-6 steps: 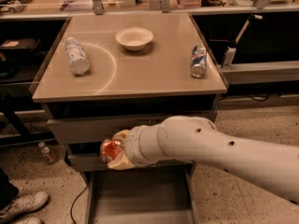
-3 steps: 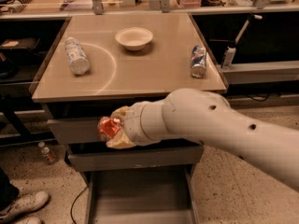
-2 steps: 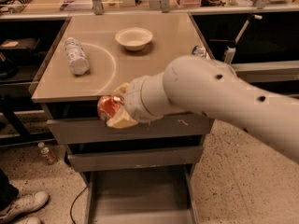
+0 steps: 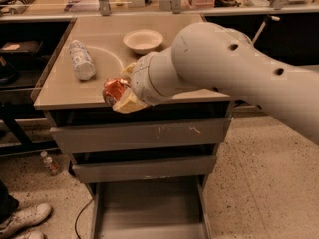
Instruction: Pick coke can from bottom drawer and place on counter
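- We hold the can point(image 4: 113, 88) in the gripper point(image 4: 119, 96). Its pale fingers point(image 4: 130, 103) are clamped on the can, which sits tilted with what seems to be its silvery end facing left.
- The gripper hangs at the front edge of the tabletop point(image 4: 65, 91), a little above it and a little left of the middle. We cannot tell whether the can is already over the surface or just in front of the edge.
- The drawer point(image 4: 149, 208) stands pulled out at the bottom of the cabinet, well below the gripper, and the can is out of it.
- We judge the pick done and the carry to the tabletop in hand; the placing is not yet done.
- On the tabletop a bottle point(image 4: 81, 59) lies on its side to the left. A bowl point(image 4: 143, 40) stands further back, near the arm point(image 4: 224, 68).
- The next move, as we see it, calls for taking the can inward over the bare front part of the tabletop, between bottle and bowl. There we would bring it down until it rests, and only then part the fingers.
- Since the can is tilted, it may roll when we let go, so we would want it either righted or set down gently.
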Motion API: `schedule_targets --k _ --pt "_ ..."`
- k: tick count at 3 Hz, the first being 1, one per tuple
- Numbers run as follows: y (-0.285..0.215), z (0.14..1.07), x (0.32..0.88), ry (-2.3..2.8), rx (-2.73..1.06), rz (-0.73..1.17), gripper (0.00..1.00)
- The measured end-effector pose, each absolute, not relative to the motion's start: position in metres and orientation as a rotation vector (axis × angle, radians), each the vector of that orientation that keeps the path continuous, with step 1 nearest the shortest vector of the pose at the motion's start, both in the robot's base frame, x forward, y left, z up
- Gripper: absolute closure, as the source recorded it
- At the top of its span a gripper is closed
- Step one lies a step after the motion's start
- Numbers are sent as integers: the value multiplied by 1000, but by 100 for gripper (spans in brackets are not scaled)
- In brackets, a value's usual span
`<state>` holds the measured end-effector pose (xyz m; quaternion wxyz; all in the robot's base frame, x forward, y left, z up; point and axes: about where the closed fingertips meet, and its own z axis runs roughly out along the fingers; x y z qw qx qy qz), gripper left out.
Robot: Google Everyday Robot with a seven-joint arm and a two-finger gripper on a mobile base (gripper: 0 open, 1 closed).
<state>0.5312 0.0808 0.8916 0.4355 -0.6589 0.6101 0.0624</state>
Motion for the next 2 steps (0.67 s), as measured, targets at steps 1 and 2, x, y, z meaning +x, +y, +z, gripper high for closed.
schedule_targets --k 1,2 --pt "81 891 531 1519 -1640 155 100" --pt "78 907 560 1514 -1629 142 100"
